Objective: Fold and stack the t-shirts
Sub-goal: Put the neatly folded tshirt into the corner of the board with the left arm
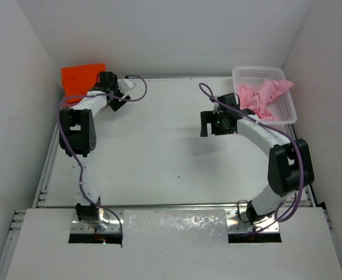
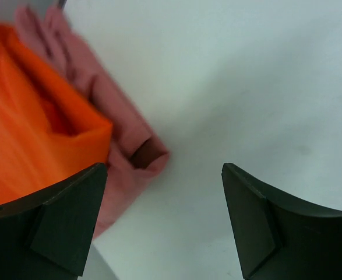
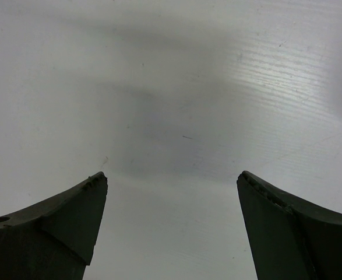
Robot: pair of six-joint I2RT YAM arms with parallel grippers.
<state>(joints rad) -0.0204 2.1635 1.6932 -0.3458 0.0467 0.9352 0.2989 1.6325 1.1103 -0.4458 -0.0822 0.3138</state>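
Note:
A folded bright orange t-shirt [image 1: 82, 77] lies at the table's far left corner. In the left wrist view it [image 2: 31, 116] rests on a folded dusty rose-red t-shirt [image 2: 127, 149]. My left gripper [image 1: 113, 99] is open and empty just right of this stack, its jaws wide apart [image 2: 165, 219] over bare table. A light pink t-shirt [image 1: 264, 96] lies crumpled in the white basket [image 1: 287, 111] at the far right. My right gripper [image 1: 212, 123] is open and empty [image 3: 172, 224] over bare table, left of the basket.
White walls close in the table on the left, back and right. The basket stands against the right wall. Purple cables loop off both arms. A metal rail [image 1: 171, 205] runs along the near edge.

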